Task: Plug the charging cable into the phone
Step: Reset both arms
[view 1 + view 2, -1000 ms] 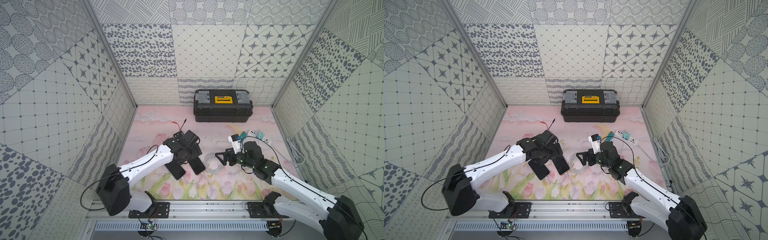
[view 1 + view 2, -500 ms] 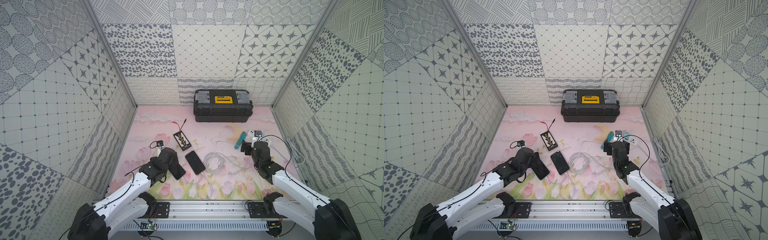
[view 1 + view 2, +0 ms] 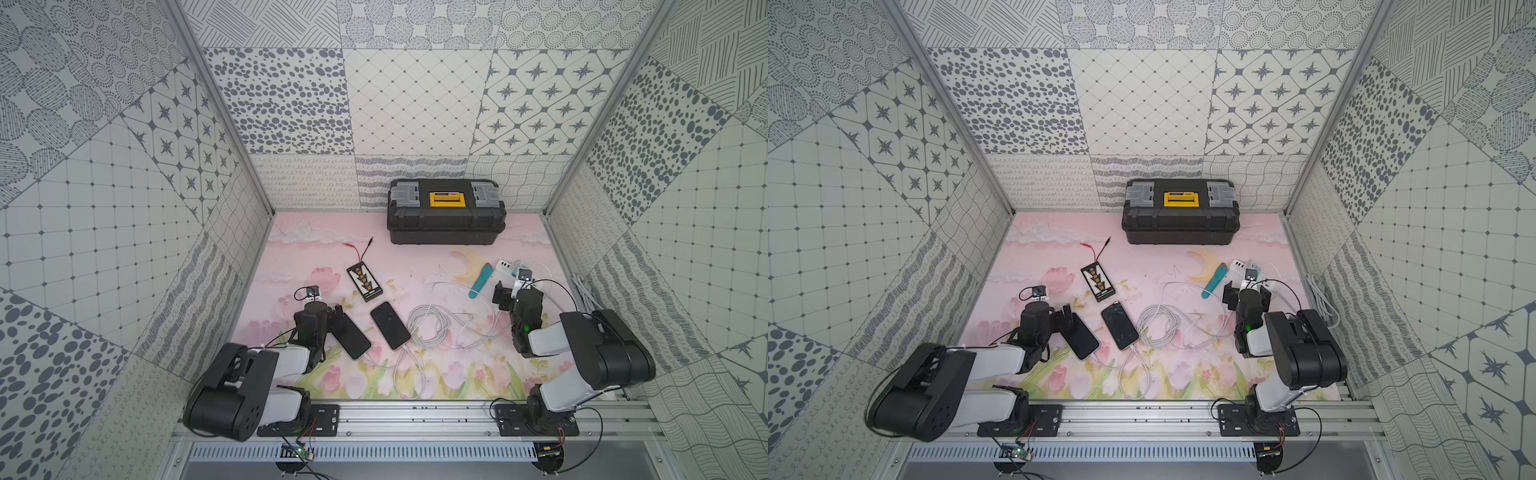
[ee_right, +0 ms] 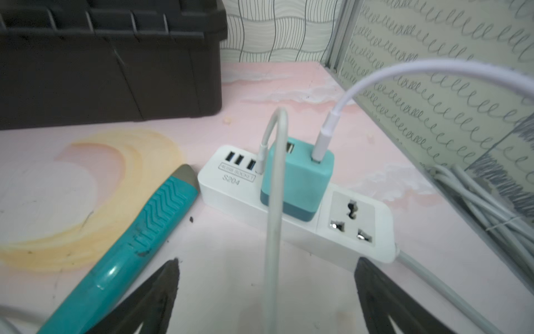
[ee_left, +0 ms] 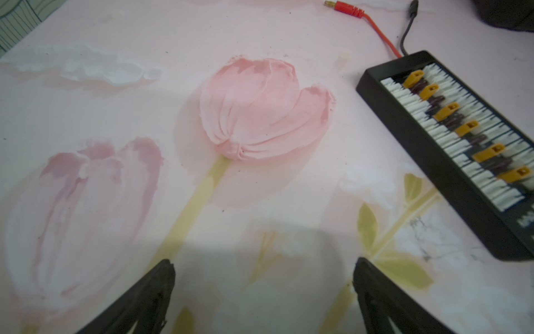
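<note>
Plug-in looks done to me: the white charging cable (image 3: 428, 307) seems seated in the near end of the middle phone (image 3: 390, 325), flat on the worktop (image 3: 415, 257), both arms' jaws gape empty, so next I'd only check seating; black toolbox (image 3: 446, 216) shut, contents hidden.

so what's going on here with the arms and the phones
Nothing is being handled right now. The left claw and right claw are both open and empty, arms folded low. Two phones lie on the mat: a white cable runs to the near end of the centre phone and looks plugged in; a thinner lead seems to reach the other phone too. The right claw faces the power strip and its teal charger.
</note>
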Controlling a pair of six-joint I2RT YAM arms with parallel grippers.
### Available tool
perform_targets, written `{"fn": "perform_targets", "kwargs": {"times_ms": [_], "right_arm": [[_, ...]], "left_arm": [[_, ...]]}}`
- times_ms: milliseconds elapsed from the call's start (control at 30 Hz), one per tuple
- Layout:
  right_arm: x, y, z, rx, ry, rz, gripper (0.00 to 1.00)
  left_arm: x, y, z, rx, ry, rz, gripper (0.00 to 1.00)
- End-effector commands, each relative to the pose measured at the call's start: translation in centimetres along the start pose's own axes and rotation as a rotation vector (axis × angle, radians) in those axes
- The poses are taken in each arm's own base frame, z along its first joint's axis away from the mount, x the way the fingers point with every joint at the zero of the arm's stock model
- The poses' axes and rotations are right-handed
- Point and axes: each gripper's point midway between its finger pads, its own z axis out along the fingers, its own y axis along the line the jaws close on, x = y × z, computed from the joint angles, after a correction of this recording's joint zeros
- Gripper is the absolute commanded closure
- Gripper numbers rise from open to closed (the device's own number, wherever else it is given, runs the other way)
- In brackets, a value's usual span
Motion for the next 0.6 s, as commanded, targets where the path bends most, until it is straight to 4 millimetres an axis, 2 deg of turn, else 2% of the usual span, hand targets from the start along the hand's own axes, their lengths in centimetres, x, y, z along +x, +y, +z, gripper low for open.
{"fn": "perform_targets", "kwargs": {"times_ms": [0, 67, 133, 167, 233, 300, 467, 567], "right_arm": [[-4.9, 0.9, 0.9, -0.074, -0.129, 0.083, 0.03], [-5.4, 1.3, 1.4, -0.094, -0.114, 0.076, 0.03], [-5.0, 1.4, 1.6, -0.097, -0.092, 0.07, 0.03], [-5.2, 1.4, 1.5, -0.095, -0.108, 0.073, 0.03], [-5.1, 1.4, 1.5, -0.097, -0.107, 0.073, 0.03], [-5.1, 1.3, 1.5, -0.095, -0.106, 0.072, 0.03], [-5.2, 1.4, 1.5, -0.097, -0.107, 0.071, 0.03], [-5.1, 2.1, 1.6, -0.131, -0.095, 0.05, 0.03]], "left_arm": [[-7.0, -3.5, 1.3, 0.256, -0.24, -0.002, 0.01], [-7.7, -3.6, 2.1, 0.248, -0.198, 0.005, 0.01], [-7.3, -3.7, 2.7, 0.244, -0.135, -0.004, 0.01], [-8.2, -3.8, 2.7, 0.249, -0.168, 0.004, 0.01], [-7.5, -3.3, 2.7, 0.231, -0.156, -0.01, 0.01], [-8.0, -3.3, 2.6, 0.229, -0.18, -0.007, 0.01], [-7.5, -4.8, 2.7, 0.301, -0.136, 0.039, 0.01], [-7.6, -4.9, 2.7, 0.301, -0.139, 0.047, 0.01]]}}
